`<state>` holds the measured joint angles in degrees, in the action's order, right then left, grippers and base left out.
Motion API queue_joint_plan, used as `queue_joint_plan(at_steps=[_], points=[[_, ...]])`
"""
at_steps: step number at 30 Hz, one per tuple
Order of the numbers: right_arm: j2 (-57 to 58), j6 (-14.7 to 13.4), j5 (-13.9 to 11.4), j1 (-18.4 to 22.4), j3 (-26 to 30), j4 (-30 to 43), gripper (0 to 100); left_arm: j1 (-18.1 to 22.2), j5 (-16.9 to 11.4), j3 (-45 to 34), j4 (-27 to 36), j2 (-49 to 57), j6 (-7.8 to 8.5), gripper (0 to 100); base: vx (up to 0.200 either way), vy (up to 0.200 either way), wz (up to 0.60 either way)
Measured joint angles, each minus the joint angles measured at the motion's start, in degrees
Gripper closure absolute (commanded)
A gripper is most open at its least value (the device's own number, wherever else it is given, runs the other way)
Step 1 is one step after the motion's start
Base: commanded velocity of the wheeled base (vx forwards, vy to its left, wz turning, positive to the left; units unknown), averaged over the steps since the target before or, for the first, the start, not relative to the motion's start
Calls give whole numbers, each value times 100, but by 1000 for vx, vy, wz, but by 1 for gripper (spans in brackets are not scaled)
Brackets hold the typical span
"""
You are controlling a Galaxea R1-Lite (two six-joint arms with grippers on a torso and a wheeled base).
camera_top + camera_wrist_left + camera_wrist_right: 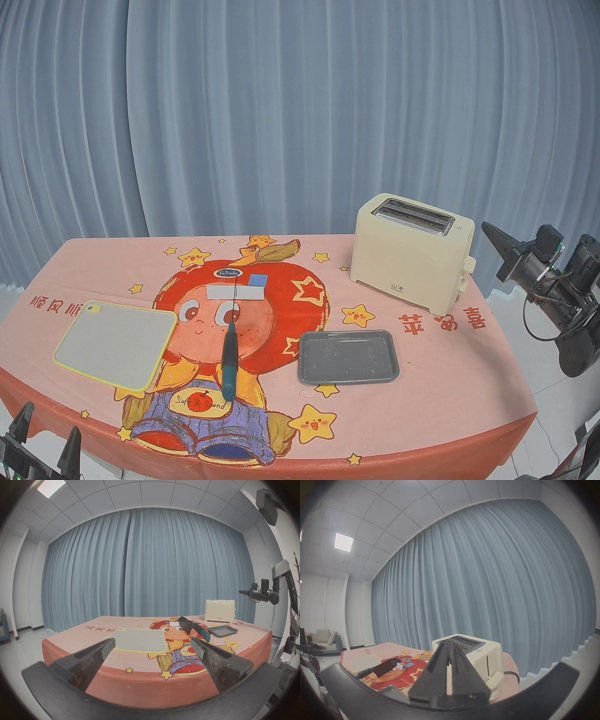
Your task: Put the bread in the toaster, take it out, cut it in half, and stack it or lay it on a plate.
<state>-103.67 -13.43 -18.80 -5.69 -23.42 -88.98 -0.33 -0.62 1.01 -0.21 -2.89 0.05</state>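
**Bread apparently in the toaster, both arms off the table**

At the lower left corner of the head view the left gripper [50, 420] hangs below the edge of the table [437, 387]. Its jaws are spread wide with nothing between them, and the frame's bottom edge cuts off its body. To its right, on the left part of the table, the cutting board [115, 344] lies bare. In the middle the knife [229, 362] stands on its edge. Its teal handle points toward the bottom of the frame, and its blade tip is at a small white-and-blue block [240, 290]. Right of centre sits the grey plate [348, 357], a shallow tray with nothing on it. Up and to the right stands the toaster [406, 262]. At the right edge, off the table and level with the toaster's top, is the right gripper [487, 228], its jaws pressed together on nothing.

The bread seems to sit down inside the toaster, so taking it out looks like the step in hand. To do it well, the right gripper should first part its jaws and come straight down over a slot. It should pinch the slice's top edge lightly and lift vertically so nothing drags.

The slots [412, 216] show a tan, speckled fill, but I cannot be sure it is a slice rather than the guard wires. I also cannot tell how high it stands, or whether the lever [466, 270] is up or down.
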Motion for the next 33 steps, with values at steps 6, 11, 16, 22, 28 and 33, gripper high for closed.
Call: queue_joint_plan(at_steps=[6,11,16,22,28,33], points=[[146,-11,-2,21,-1,2,100,0,0,0,-1,0,0,0,0,0,0],[310,-11,5,11,7,13,100,0,2,0,-1,0,0,0,0,0,0],[417,-9,9,-37,162,22,100,0,0,0,-4,0,-2,0,0,0,0],[540,-6,9,-144,463,18,100,0,0,0,-4,0,-2,0,0,0,0],[601,11,11,-172,623,16,100,-5,0,0,-4,0,-5,0,0,0,0],[612,17,11,-169,650,16,100,0,2,0,-4,0,0,0,0,0,0]])
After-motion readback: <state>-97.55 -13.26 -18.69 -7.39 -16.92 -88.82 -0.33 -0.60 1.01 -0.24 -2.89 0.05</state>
